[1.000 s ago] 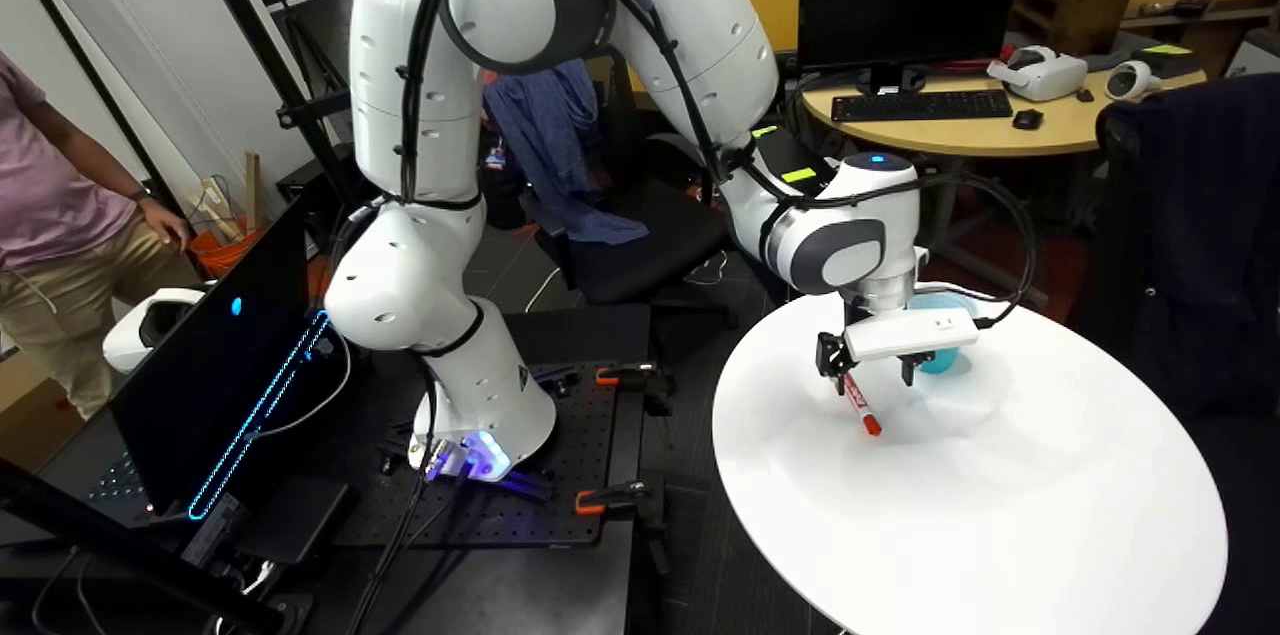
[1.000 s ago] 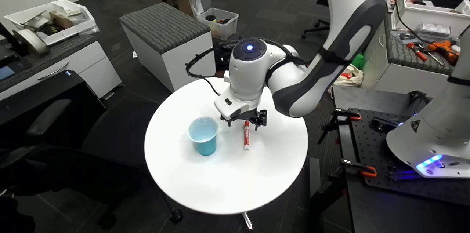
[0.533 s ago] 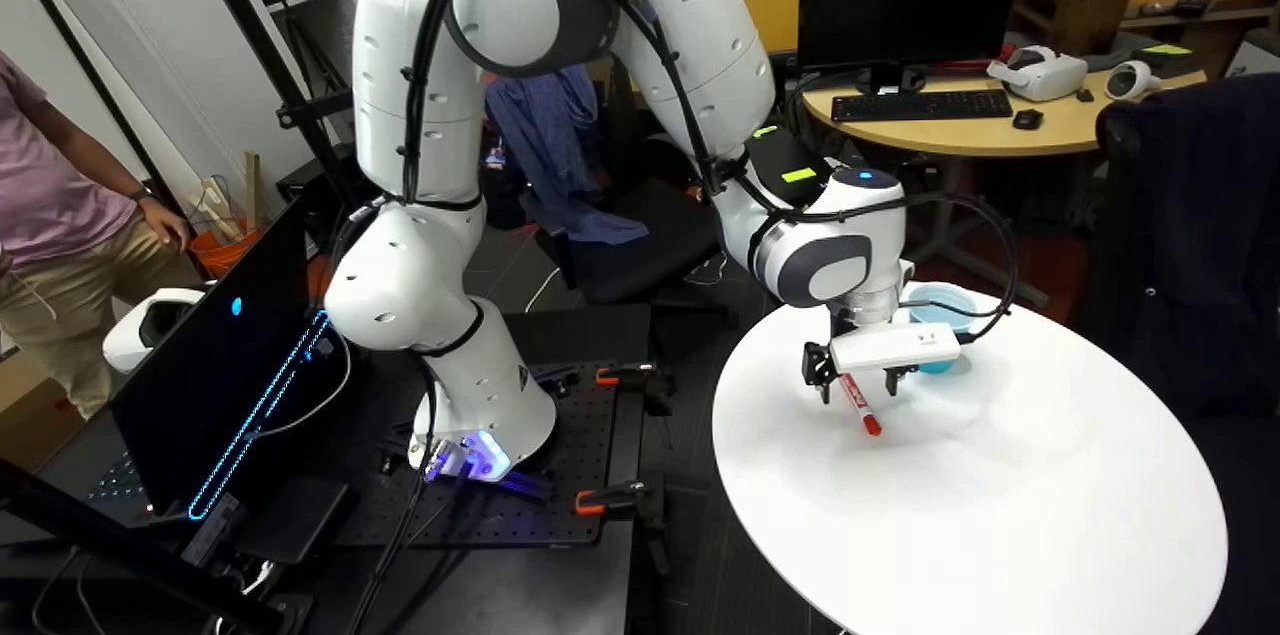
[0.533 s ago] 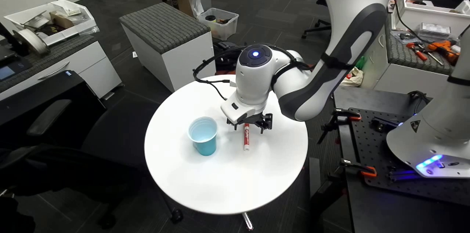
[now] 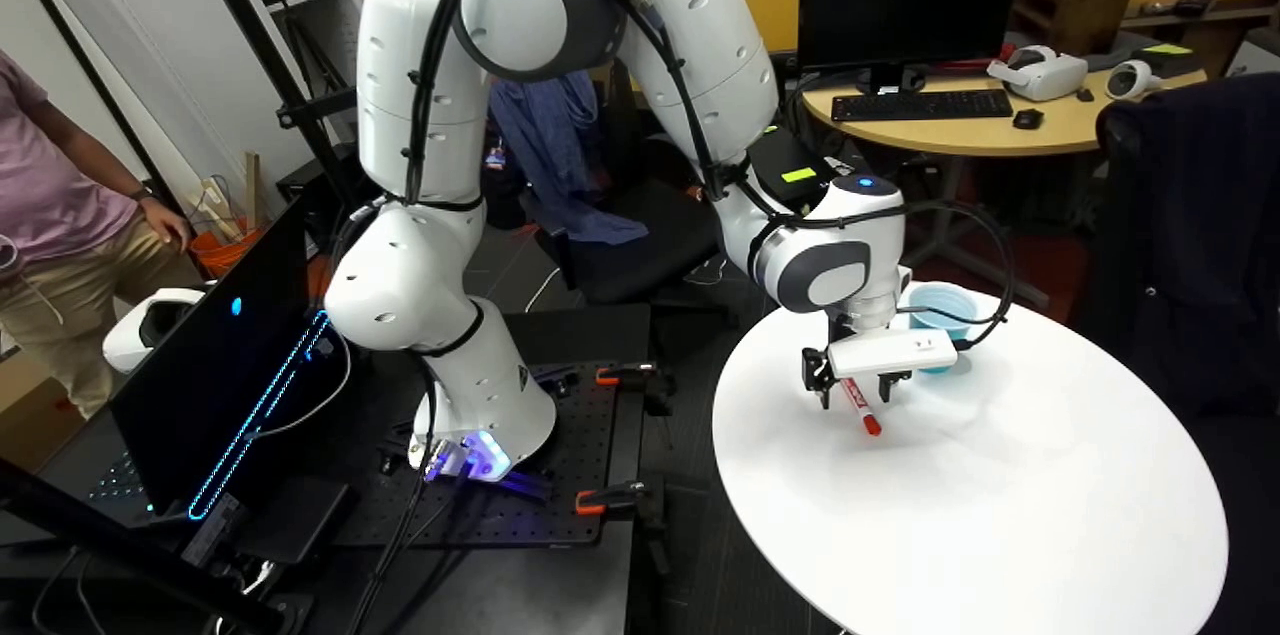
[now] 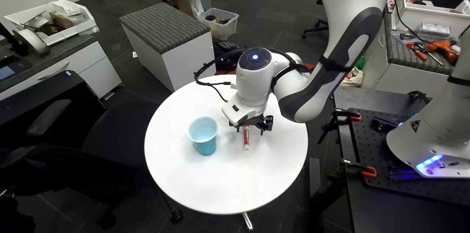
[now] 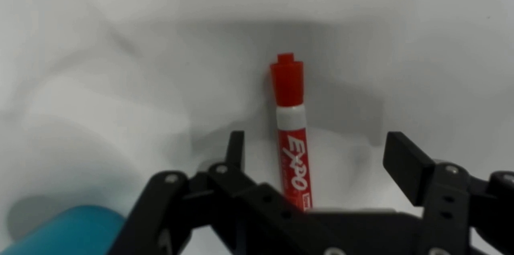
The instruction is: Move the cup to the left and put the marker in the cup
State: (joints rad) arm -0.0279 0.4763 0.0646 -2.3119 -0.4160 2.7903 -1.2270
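Observation:
The light-blue cup (image 6: 203, 137) stands upright on the white round table. In an exterior view the cup (image 5: 945, 303) is partly hidden behind the gripper, and in the wrist view only an edge of it (image 7: 76, 231) shows at the bottom left. The red marker (image 7: 292, 126) lies flat on the table beside the cup; it shows in both exterior views (image 5: 861, 407) (image 6: 246, 138). My gripper (image 7: 313, 142) is open and empty, pointing down over the marker, with one finger on each side, seemingly a little above the table. The marker's lower end is hidden by the gripper in the wrist view.
The white round table (image 6: 220, 189) carries the cup and marker. A black chair (image 6: 110, 134) stands close to its edge. The robot's base stands on a black bench (image 5: 590, 575) beside the table, with orange-tipped clamps (image 5: 615, 498) at the bench edge.
My gripper has shifted away from the cup, toward the robot base, and lowered slightly, so the marker now lies between the open fingers. The cup and marker have not moved.

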